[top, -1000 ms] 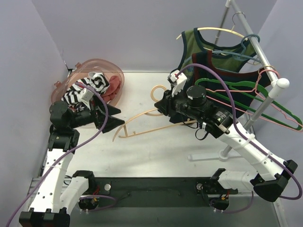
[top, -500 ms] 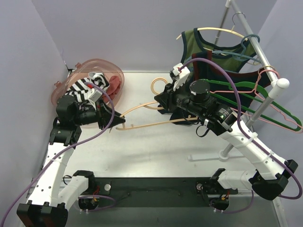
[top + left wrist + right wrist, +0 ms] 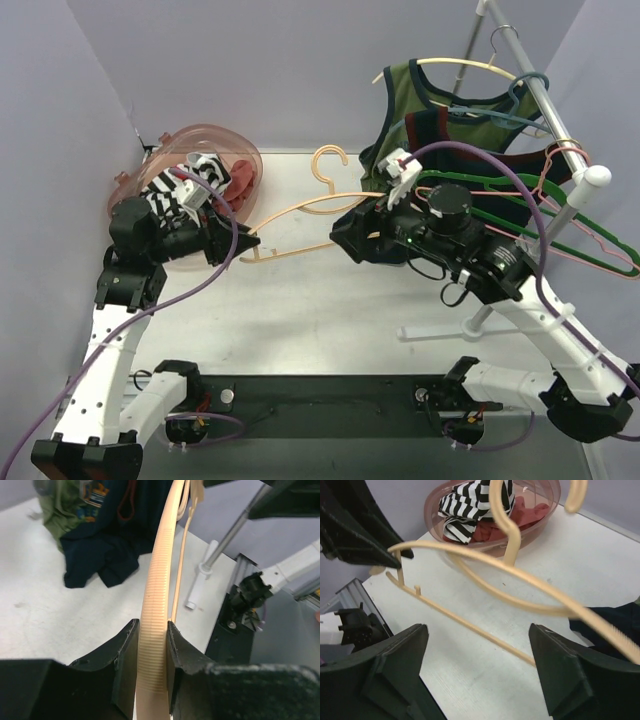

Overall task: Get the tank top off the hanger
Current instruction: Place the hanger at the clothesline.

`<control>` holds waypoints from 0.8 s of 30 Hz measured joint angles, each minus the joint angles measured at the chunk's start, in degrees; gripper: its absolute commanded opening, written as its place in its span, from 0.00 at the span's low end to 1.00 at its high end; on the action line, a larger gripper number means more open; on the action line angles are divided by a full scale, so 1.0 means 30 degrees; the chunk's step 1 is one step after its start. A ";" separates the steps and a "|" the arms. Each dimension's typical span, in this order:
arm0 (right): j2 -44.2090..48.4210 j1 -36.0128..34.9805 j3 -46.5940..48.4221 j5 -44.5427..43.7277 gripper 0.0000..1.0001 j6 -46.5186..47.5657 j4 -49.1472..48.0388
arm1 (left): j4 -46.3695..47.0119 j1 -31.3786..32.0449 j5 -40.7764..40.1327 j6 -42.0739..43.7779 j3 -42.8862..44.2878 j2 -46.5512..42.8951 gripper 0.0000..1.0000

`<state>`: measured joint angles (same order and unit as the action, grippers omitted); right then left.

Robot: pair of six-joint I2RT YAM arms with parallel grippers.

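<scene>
A beige plastic hanger (image 3: pixel 300 212) hangs bare above the table, its hook (image 3: pixel 327 160) pointing to the far side. My left gripper (image 3: pixel 243 245) is shut on the hanger's left shoulder, and its ribbed arm (image 3: pixel 156 605) runs up between the jaws (image 3: pixel 151 625). My right gripper (image 3: pixel 347 235) stands open at the right end of the hanger, whose bar runs between the spread fingers (image 3: pixel 477 630). A dark navy tank top (image 3: pixel 375 248) hangs from the rack behind the right arm, also seen from the left wrist (image 3: pixel 102 560).
A pink basket (image 3: pixel 245 165) holding striped and red clothes stands at the far left. On the right, a garment rack (image 3: pixel 560 130) carries a green tank top (image 3: pixel 405 105), a dark one, and empty green and pink hangers (image 3: pixel 590 240). Its base (image 3: pixel 440 330) rests on the table.
The left gripper closed on the hanger's left end. The right gripper let go of the hanger, opened wide and drew back to the right. The hanger shifted toward the far side.
</scene>
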<state>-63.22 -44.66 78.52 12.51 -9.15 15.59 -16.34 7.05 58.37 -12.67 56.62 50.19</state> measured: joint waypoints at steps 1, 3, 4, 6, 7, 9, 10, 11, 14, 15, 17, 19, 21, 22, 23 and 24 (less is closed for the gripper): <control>0.0350 0.0000 -0.0095 0.0102 0.92 -0.0080 0.0262 | -0.0080 0.0007 -0.0415 0.0153 0.0284 -0.0015 0.00; 0.1180 0.0000 -0.0386 0.0335 0.94 0.0095 0.0889 | -0.0291 0.0051 -0.1246 0.0525 0.0911 -0.0029 0.00; 0.1617 0.0000 -0.0583 0.0430 0.94 0.0160 0.1173 | -0.0415 0.0124 -0.1639 0.0670 0.1180 -0.0029 0.00; 0.2404 0.0000 -0.0962 0.0619 0.94 0.0255 0.1821 | -0.0597 0.0357 -0.2499 0.0984 0.1647 0.0000 0.00; 0.2805 0.0000 -0.1180 0.0758 0.94 0.0306 0.2149 | -0.0678 0.0474 -0.2812 0.1056 0.1800 0.0029 0.00; 0.3512 0.0000 -0.1676 0.1224 0.94 0.0437 0.2718 | -0.0845 0.0969 -0.3679 0.1326 0.2193 0.0219 0.00; 0.3818 -0.0007 -0.2025 0.1574 0.94 0.0452 0.2892 | -0.1035 0.1282 -0.4131 0.1413 0.2470 0.0379 0.00; 0.4146 -0.0022 -0.2506 0.1982 0.94 0.0495 0.3002 | -0.1144 0.1712 -0.4612 0.1530 0.2805 0.0605 0.00; 0.4823 -0.0277 -0.4036 0.2885 0.94 0.0590 0.3373 | -0.1479 0.3198 -0.5982 0.2025 0.3971 0.1370 0.00; 0.5071 -0.0510 -0.4677 0.3031 0.94 0.0627 0.3563 | -0.1727 0.3708 -0.6426 0.2222 0.4481 0.1683 0.00; 0.5311 -0.0911 -0.5479 0.3126 0.94 0.0663 0.3854 | -0.2361 0.4568 -0.7242 0.2739 0.5697 0.2382 0.00; 0.5348 -0.1173 -0.6091 0.3147 0.94 0.0678 0.4080 | -0.2929 0.5202 -0.7774 0.3198 0.6856 0.3038 0.00; 0.5442 -0.1355 -0.6448 0.3177 0.94 0.0670 0.4182 | -0.3351 0.5479 -0.8080 0.3628 0.7344 0.3242 0.00; 0.5544 -0.1413 -0.6564 0.3213 0.94 0.0670 0.4189 | -0.3577 0.5508 -0.8153 0.3847 0.7395 0.3198 0.00; 0.5646 -0.1501 -0.6637 0.3271 0.94 0.0699 0.4182 | -0.3803 0.5508 -0.8160 0.3978 0.7395 0.3133 0.00; 0.5734 -0.1574 -0.6659 0.3315 0.94 0.0729 0.4197 | -0.4095 0.5508 -0.8160 0.4124 0.7395 0.3067 0.00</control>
<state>-46.02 -49.39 58.54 22.46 -6.96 28.18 -28.62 23.57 33.89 -0.30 78.81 59.40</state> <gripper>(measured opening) 0.939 0.329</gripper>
